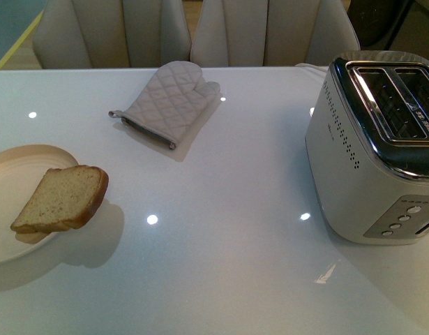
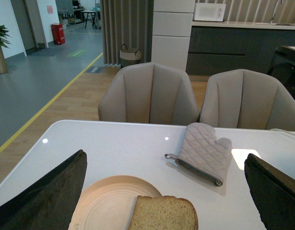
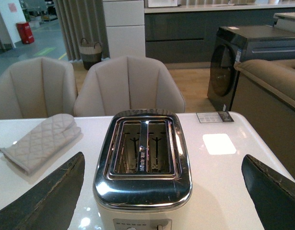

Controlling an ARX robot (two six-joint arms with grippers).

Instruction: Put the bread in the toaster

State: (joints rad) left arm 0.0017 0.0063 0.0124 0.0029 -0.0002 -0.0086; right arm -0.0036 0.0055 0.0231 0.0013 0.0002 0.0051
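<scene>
The bread (image 1: 62, 199) is a thick light brown slice lying on a beige plate (image 1: 19, 171) at the table's left edge. It also shows in the left wrist view (image 2: 164, 213), between my left gripper's (image 2: 169, 191) open fingers, with the gripper above it and not touching. The toaster (image 1: 378, 150), silver-white with a chrome top and two empty slots, stands at the right. In the right wrist view the toaster (image 3: 142, 160) sits between my right gripper's (image 3: 161, 196) open fingers. Neither arm shows in the front view.
A quilted beige oven mitt (image 1: 169, 103) lies at the back middle of the white glossy table (image 1: 221, 265). Two beige chairs (image 1: 193, 31) stand behind the table's far edge. A small card (image 3: 214, 117) lies beyond the toaster.
</scene>
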